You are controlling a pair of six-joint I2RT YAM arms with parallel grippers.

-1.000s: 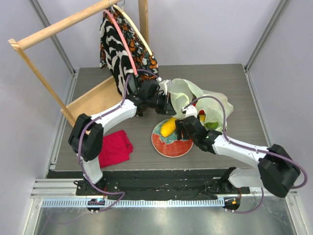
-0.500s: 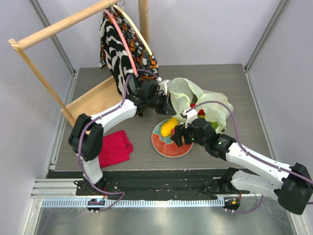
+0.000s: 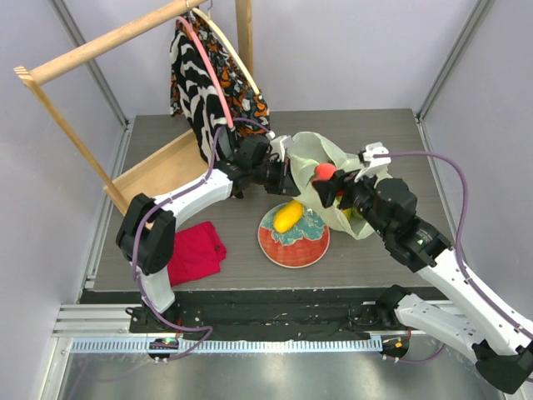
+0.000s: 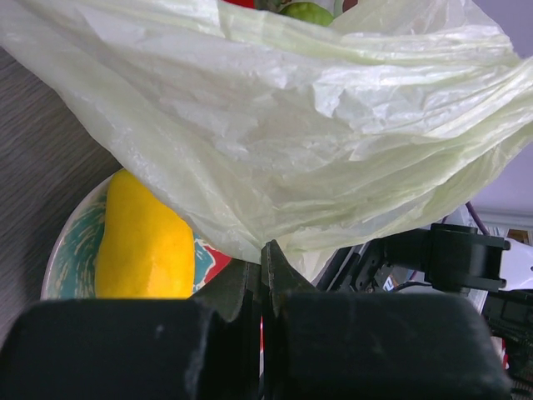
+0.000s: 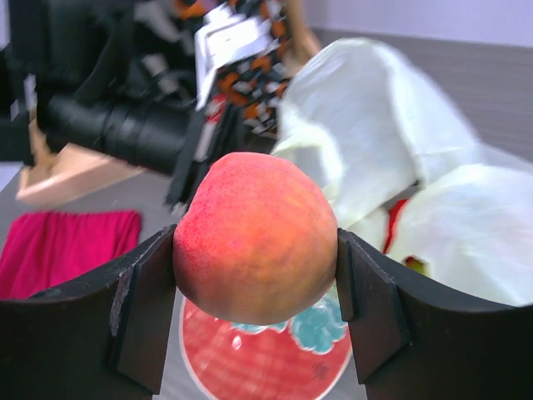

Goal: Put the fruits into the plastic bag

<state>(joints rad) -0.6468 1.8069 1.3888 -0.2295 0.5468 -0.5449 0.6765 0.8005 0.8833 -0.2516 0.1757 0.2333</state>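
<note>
While the left hand [image 4: 262, 271] is pinching the plastic bag [image 4: 333, 125], the right hand [image 5: 254, 279] is holding a peach [image 5: 254, 233]

Both arms are reaching over a grey table [image 3: 375, 133]. The left hand's fingers are pressing together on the bag's edge. The right hand is clamping the peach between its fingers, in the air over the bag. A yellow mango [image 3: 286, 217] is lying on the red plate [image 3: 291, 250] beside the bag.

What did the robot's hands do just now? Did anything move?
The right hand rose from the plate toward the plastic bag, carrying the peach. The left hand still pinches the bag's edge, and the yellow mango stayed on the plate.
</note>
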